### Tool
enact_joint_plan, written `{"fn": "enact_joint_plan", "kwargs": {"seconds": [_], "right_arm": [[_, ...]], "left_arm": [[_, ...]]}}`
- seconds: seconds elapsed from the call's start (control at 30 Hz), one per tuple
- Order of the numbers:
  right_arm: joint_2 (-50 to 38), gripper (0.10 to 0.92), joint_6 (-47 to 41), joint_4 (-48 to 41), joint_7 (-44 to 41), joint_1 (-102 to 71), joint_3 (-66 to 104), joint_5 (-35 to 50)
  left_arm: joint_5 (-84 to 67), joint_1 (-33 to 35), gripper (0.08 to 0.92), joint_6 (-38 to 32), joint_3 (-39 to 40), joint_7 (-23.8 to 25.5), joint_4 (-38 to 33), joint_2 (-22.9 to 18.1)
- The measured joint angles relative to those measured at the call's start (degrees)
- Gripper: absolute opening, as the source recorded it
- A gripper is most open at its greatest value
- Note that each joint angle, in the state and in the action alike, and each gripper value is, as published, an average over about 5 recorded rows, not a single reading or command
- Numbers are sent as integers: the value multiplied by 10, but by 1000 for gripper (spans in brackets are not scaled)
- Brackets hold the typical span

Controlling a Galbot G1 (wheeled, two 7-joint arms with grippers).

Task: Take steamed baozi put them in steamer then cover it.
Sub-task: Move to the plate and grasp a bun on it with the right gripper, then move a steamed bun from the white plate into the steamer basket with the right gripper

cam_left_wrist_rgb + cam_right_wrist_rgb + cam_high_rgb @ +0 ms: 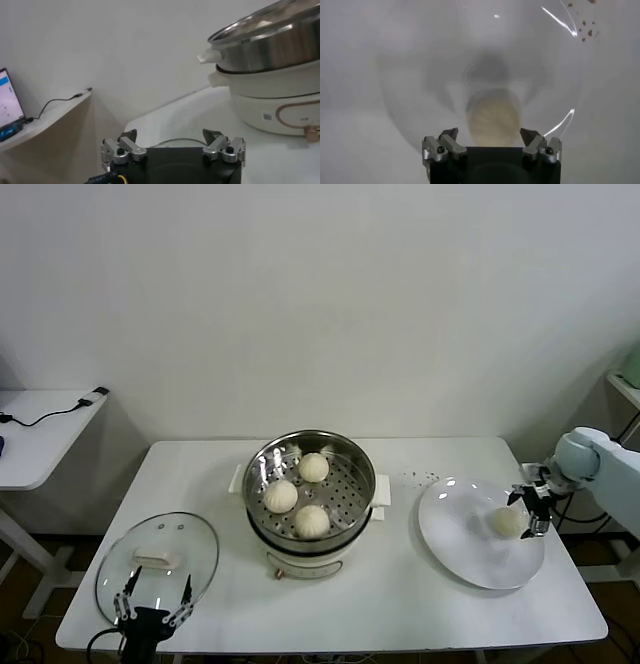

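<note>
Three baozi [299, 494] already lie in the steamer [311, 489]; the fourth baozi [505, 522] rests on the white plate [455, 534]. The right hand [533, 508], released, hovers around it and must close. The left hand [152, 602], released, waits beside the glass cover [157, 564]

Head camera overlooks table [400, 604], wrist cameras close (left low, sideways)
</note>
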Motion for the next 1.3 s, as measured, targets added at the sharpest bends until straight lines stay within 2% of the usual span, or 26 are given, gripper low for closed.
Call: {"fn": "enact_joint_plan", "kwargs": {"seconds": [0.37, 0.63, 0.83, 1.07, 1.3], "right_arm": [[40, 820, 9, -54, -7, -22, 36, -26], [53, 699, 9, -70, -15, -23, 41, -25], [53, 671, 4, -70, -17, -17, 31, -13], [51, 670, -20, -44, -12, 35, -24, 51], [72, 670, -55, -2, -1, 164, -150, 178]], "left_arm": [[5, -1, 823, 0, 0, -1, 4, -1], [5, 1, 823, 0, -1, -1, 4, -3], [5, 2, 823, -2, -1, -1, 4, -3], [4, 2, 823, -5, 2, -1, 3, -3], [1, 5, 823, -11, 10, 0, 1, -1]]}}
